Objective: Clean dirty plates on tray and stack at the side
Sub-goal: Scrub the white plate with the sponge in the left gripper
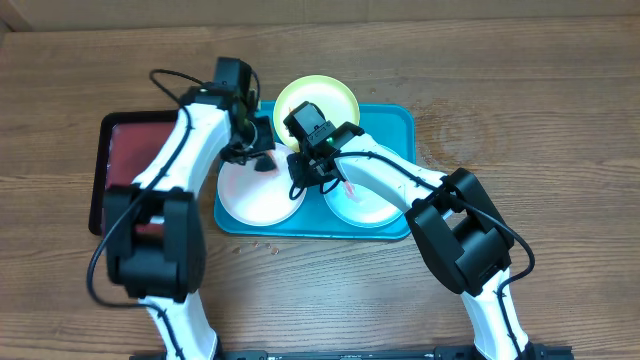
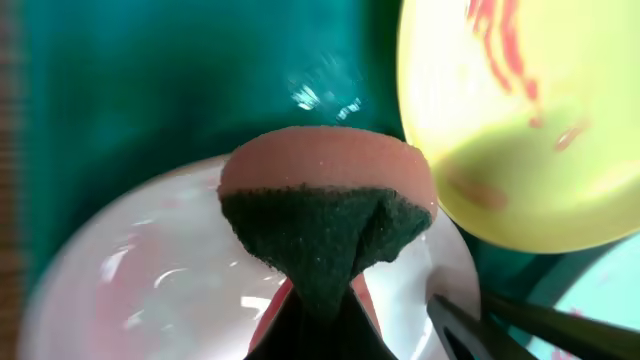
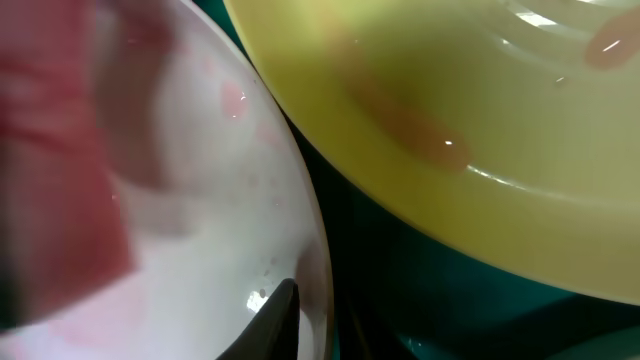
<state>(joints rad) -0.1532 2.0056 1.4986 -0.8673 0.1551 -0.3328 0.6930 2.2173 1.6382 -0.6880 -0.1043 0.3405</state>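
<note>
Sponge (image 2: 325, 200) of salmon foam with dark green scouring pad sits clamped in left gripper (image 1: 262, 160) over round white plastic plate (image 1: 250, 195); right gripper (image 1: 305, 172) sits slightly open at its rim. Yellow-green plate (image 1: 325, 95) and pale mint plate (image 1: 368, 207) share turquoise rectangular plastic tray (image 1: 400, 120).

No readable text, labels, brands, numbers or signs in any view. Checked plates (image 1: 262, 198), tray (image 1: 396, 124), sponge (image 2: 325, 165), red tray (image 1: 126, 150), arm housings (image 1: 160, 245) and tabletop (image 1: 560, 90): all plain. Wrist views are too close and too blurred to resolve any fine print.
</note>
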